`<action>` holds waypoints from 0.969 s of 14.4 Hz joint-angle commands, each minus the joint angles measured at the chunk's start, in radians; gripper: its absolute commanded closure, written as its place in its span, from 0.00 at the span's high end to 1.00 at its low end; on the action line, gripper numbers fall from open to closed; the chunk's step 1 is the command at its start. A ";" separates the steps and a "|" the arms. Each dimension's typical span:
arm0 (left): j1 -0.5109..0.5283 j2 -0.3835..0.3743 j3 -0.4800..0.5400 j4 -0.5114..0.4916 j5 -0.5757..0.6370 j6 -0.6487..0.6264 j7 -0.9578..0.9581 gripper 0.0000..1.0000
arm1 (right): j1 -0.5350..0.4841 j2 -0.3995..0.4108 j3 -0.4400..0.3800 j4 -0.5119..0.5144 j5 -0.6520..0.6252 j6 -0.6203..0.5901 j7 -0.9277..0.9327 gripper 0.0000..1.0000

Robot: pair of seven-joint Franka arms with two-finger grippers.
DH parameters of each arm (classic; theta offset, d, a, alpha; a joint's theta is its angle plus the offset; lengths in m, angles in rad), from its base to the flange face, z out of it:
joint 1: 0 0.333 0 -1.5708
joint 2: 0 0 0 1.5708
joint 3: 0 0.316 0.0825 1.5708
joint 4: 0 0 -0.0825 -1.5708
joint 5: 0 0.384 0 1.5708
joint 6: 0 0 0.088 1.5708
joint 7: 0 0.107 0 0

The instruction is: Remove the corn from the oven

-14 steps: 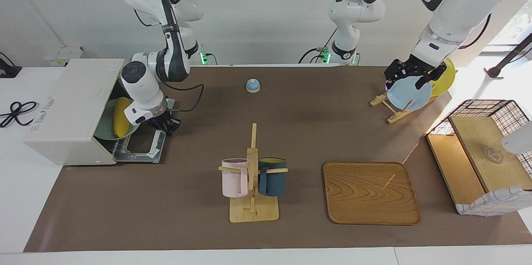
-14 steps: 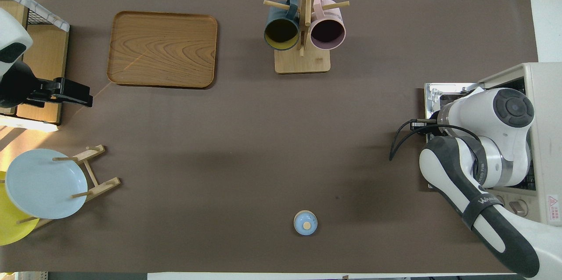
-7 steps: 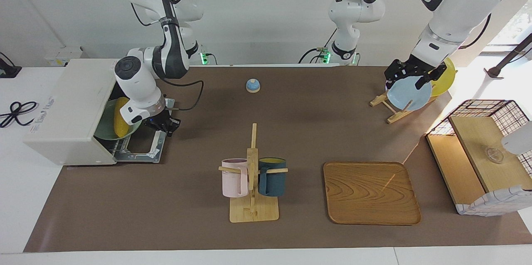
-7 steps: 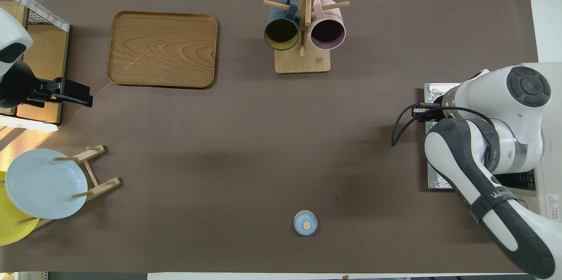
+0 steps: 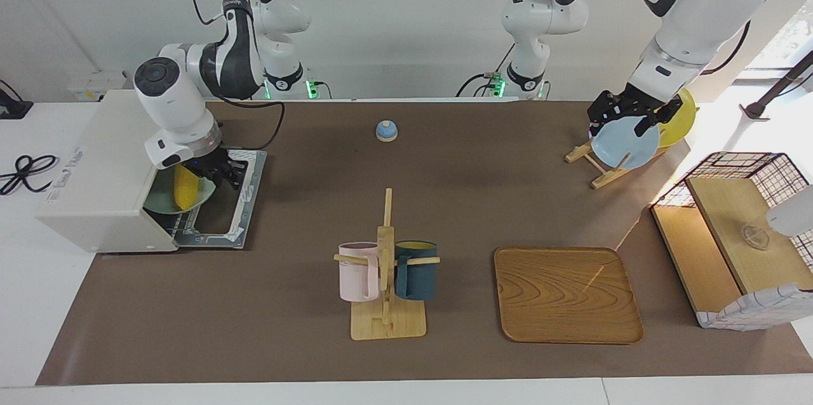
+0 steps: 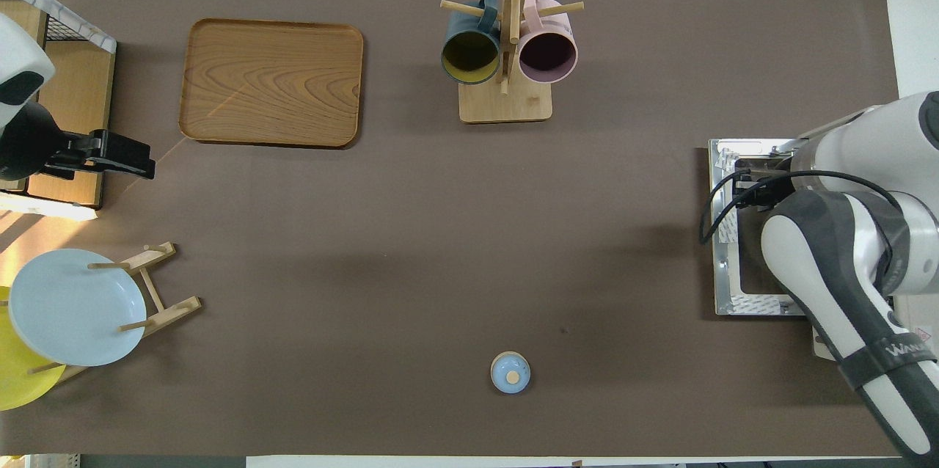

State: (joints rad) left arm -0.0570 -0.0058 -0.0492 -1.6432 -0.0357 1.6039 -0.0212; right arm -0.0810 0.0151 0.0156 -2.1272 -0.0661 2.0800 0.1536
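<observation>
The white boxy toaster oven (image 5: 105, 170) stands at the right arm's end of the table with its glass door (image 5: 223, 202) folded flat onto the brown mat in front of it. Inside the oven mouth, the bright yellow tapered corn cob (image 5: 185, 188) lies on a pale green plate (image 5: 166, 197) that rests on the wire rack — not yet out.

A second ago the right gripper (image 5: 219, 171) sat low over the open door, beside the plate's rim and clear of the cob. It has since risen and swung toward the oven mouth, so that it now hangs over the open door, just in front of the cob, with the wrist over the oven's top edge. Its dark fingers are bunched in front of the opening, and whether they are apart or together I cannot tell; nothing shows them clamped on the cob. In the overhead view the arm covers the oven mouth entirely, so the corn is hidden there.

The shift reads as a change from door work to reaching: the door is fully down, the way in is clear, and the gripper looks lined up to reach in for the cob. The grasp itself seems still ahead.

The left gripper (image 5: 625, 114) waits well away from the oven, at the left arm's end of the table, near the light blue round plate (image 5: 625, 143) standing in a wooden rack (image 5: 594, 167), its fingers spread wide and holding nothing.
</observation>
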 commanded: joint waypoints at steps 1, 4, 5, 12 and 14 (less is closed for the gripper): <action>0.006 -0.019 -0.005 -0.010 0.019 -0.010 0.000 1.00 | -0.014 -0.027 0.011 -0.051 -0.049 0.020 0.003 0.44; 0.008 -0.019 -0.005 -0.010 0.019 -0.010 0.000 1.00 | -0.032 -0.044 0.011 -0.098 -0.055 0.035 -0.032 0.44; 0.008 -0.019 -0.005 -0.010 0.019 -0.010 0.000 1.00 | -0.034 -0.053 0.011 -0.115 -0.057 0.052 -0.048 0.43; 0.008 -0.019 -0.005 -0.010 0.019 -0.010 0.000 1.00 | -0.071 -0.067 0.011 -0.148 -0.072 0.052 -0.149 0.00; 0.006 -0.019 -0.005 -0.010 0.019 -0.010 0.000 1.00 | -0.048 -0.066 0.012 -0.142 -0.072 0.049 -0.147 0.00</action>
State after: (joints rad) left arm -0.0570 -0.0058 -0.0492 -1.6432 -0.0357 1.6039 -0.0212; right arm -0.1407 -0.0285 0.0200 -2.2444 -0.1255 2.1256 0.0160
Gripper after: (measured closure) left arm 0.000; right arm 0.960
